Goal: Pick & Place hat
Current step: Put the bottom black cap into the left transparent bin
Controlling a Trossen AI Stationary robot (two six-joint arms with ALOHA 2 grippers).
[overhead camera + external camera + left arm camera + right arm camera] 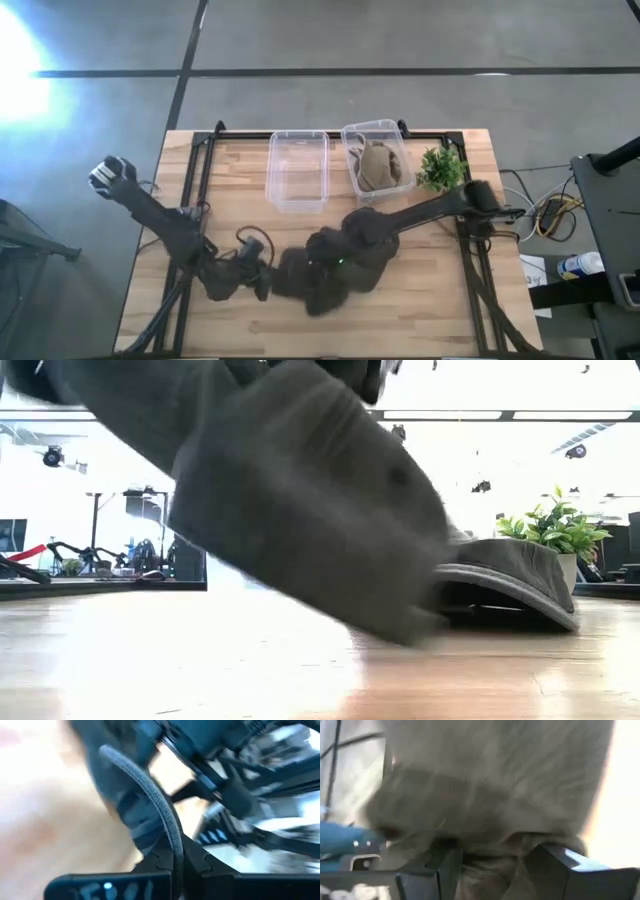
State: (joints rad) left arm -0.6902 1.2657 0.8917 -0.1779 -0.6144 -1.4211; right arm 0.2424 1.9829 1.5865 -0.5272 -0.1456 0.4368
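Note:
A dark grey hat (325, 280) lies as a dark heap near the middle of the table's near half. In the low view its cloth (300, 490) fills the foreground, raised and tilted. Behind it a grey brim (515, 575) rests on the wood; I cannot tell whether that is the same hat. My left gripper (262, 280) is at the hat's left side, shut on its edge. My right gripper (337, 260) reaches in from the right over the hat's top, part open with cloth between its fingers. My left gripper (175, 867) pinches a thin, stitched edge of the hat (167, 827) between its two fingers. The edge runs out from between the fingertips and curves away, off the wood here. My right gripper (495, 870) has bunched grey cloth of the hat (490, 852) between its two fingers (451, 865). It comes at the hat slanting down from the table's right. The cloth hides the fingertips, so one layer or several cannot be told.
Two clear plastic bins stand at the far side: one bare (298, 170), one holding a tan hat (378, 165). A small potted plant (441, 168) stands to their right. A black frame rail (470, 250) borders the tabletop. Bare wood (420, 310) lies near right.

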